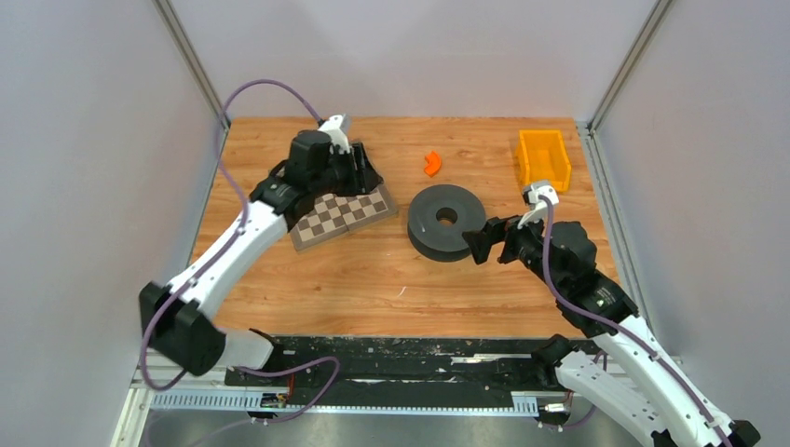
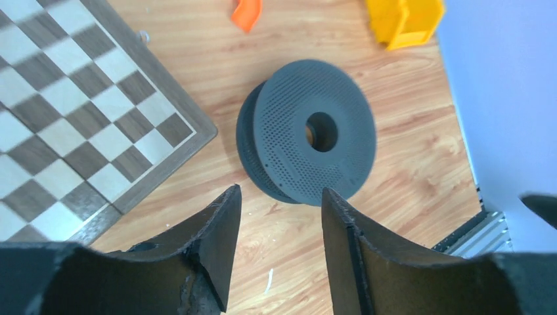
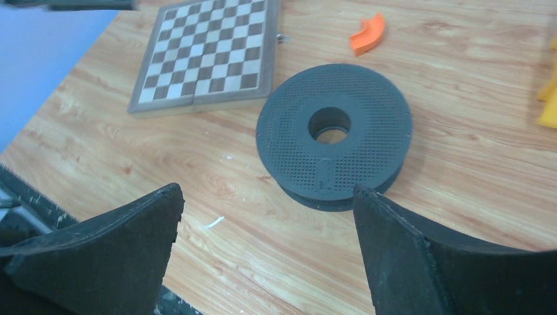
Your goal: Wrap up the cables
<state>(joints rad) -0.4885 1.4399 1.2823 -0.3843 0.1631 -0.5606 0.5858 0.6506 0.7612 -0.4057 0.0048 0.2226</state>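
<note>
A thin dark red wire shows in the top external view. A dark grey perforated spool (image 1: 446,222) lies flat at the table's middle; it also shows in the left wrist view (image 2: 309,134) and the right wrist view (image 3: 334,134). My left gripper (image 1: 365,173) hovers over the chessboard, left of the spool, open and empty (image 2: 279,191). My right gripper (image 1: 479,244) is above the spool's near right rim, open wide and empty (image 3: 268,190); its right fingertip (image 3: 368,197) sits well above the rim.
A folded chessboard (image 1: 342,216) lies left of the spool. An orange curved piece (image 1: 432,163) lies behind the spool. A yellow bin (image 1: 544,158) stands at the back right. A small white fleck (image 1: 403,291) lies near the front. Walls enclose the table on both sides.
</note>
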